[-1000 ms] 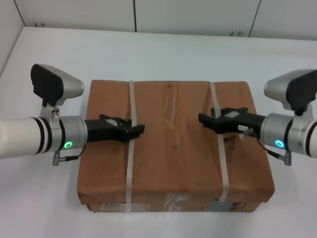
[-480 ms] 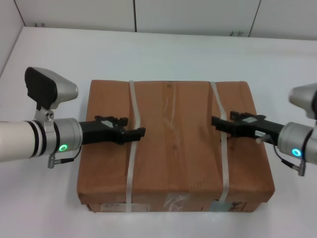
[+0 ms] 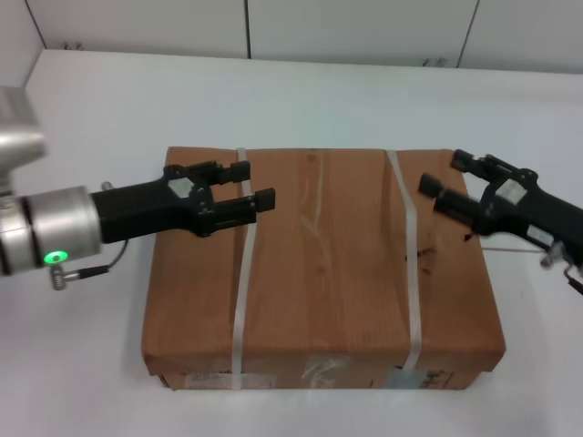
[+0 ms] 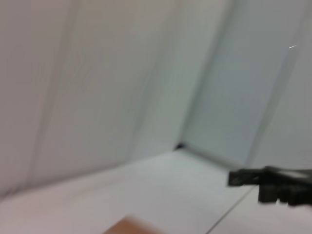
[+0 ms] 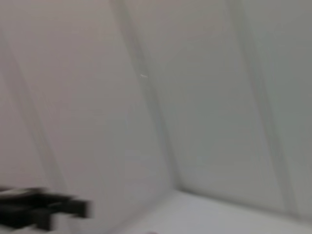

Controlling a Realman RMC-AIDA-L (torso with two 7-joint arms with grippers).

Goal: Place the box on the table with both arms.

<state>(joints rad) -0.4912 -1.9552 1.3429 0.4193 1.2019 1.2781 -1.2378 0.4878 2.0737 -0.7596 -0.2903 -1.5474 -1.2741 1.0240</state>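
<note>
The brown cardboard box (image 3: 323, 264) lies flat on the white table (image 3: 301, 100), bound by two white straps, with labels on its near side. My left gripper (image 3: 253, 184) hovers above the box's top over the left strap (image 3: 240, 291), open and empty. My right gripper (image 3: 444, 173) hovers above the box's far right part, just right of the right strap (image 3: 410, 273), open and empty. Neither touches the box. A corner of the box (image 4: 127, 226) and the left gripper show in the left wrist view. The right gripper shows in the right wrist view.
White wall panels (image 3: 246, 27) stand behind the table's far edge. The white tabletop runs well beyond the box on the left, right and far sides.
Both grippers have lifted off the box's top and turned. The left arm has risen and now points further in. The right arm has pulled back to the right. The box has not moved.
</note>
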